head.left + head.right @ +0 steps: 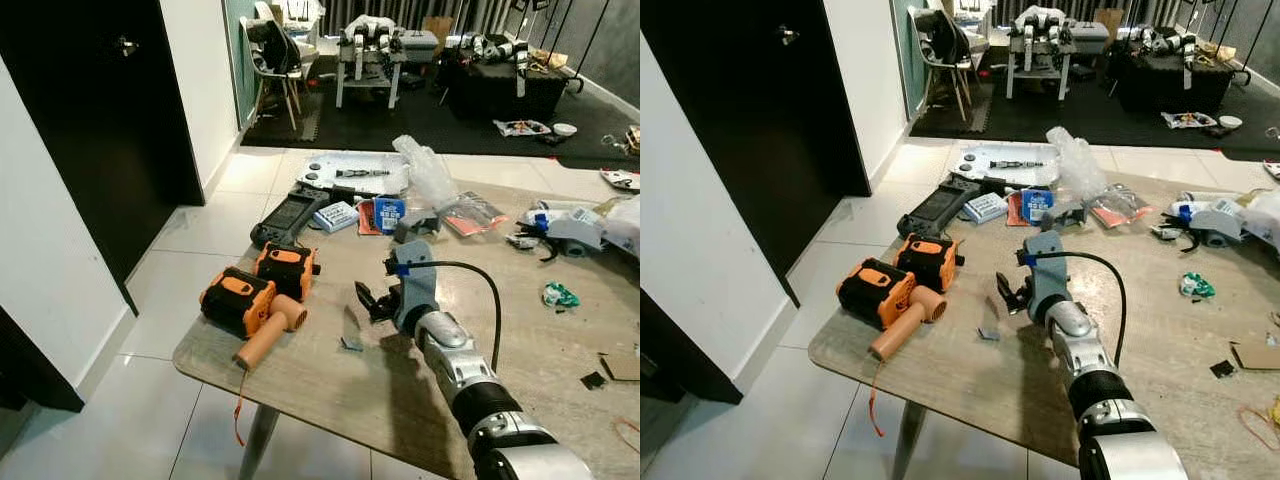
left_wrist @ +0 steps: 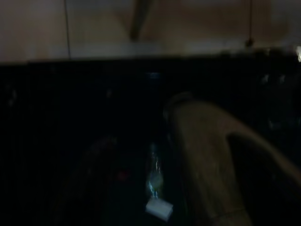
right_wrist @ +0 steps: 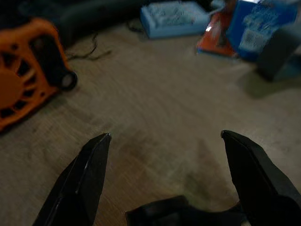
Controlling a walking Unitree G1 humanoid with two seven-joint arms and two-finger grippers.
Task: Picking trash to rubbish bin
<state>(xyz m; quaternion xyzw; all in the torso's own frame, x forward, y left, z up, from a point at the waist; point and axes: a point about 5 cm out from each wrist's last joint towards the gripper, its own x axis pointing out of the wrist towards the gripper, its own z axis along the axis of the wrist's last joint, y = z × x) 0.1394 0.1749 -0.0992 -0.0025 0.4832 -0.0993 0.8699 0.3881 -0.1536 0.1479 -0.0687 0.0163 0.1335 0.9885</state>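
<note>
Your left wrist view is nearly black: you are seeing a dim curved shape and a small pale scrap [image 2: 159,209], and you cannot tell how the left end effector is standing. The right wrist view is blurring the far things, a blue box [image 3: 259,28] and a pale blue pack [image 3: 175,18]. At the right edge of the head views, the cluttered end of the tabletop [image 1: 330,385] is being cut off.

Your right end effector [image 1: 368,300] is hovering low over the tabletop with its fingers [image 3: 82,181] spread wide and nothing between them. A small grey scrap of trash [image 1: 351,343] is lying flat on the wood just beside the fingertips, toward your left; it is too small for you to tell its long axis or which way it is pointing. A green crumpled wrapper [image 1: 559,295] is lying well apart to the right. Two orange and black tools [image 1: 260,287] are sitting near the left edge, with a tan handle [image 1: 268,335] pointing toward you.
</note>
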